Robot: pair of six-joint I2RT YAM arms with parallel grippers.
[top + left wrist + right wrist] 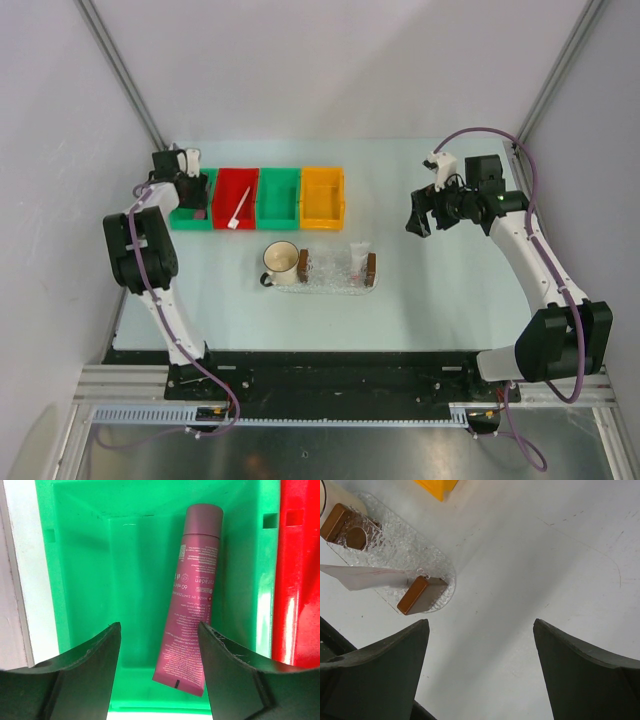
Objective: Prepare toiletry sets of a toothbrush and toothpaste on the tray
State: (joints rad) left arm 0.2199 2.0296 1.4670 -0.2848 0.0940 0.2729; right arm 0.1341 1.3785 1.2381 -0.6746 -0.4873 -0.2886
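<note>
Your left gripper (159, 627) hangs over the far-left green bin (80, 580), jaws spread and holding nothing. The toothpaste (192, 595) lies on the bin floor, slanted, with its cap pointing away from the jaws and its flat end nearest them. One jaw covers a corner of that flat end, so you can't tell how high above the tube you are.

The tube looks light, soft and glossy. It will dent under a hard squeeze and could slide. I'd take it across the middle of the body or nearer the cap, where it's firmer, not by the thin flat end.

Your right gripper (481, 625) has its jaws wide open with nothing between them, over bare surface to the right of the tray (335, 268). The toothbrush (238, 210) lies in the red bin (225, 185).

The tray is clear and textured, with the plain white table beneath it. Something pale and flat (365, 577) lies across its right end, and you can't make out what it is.
</note>
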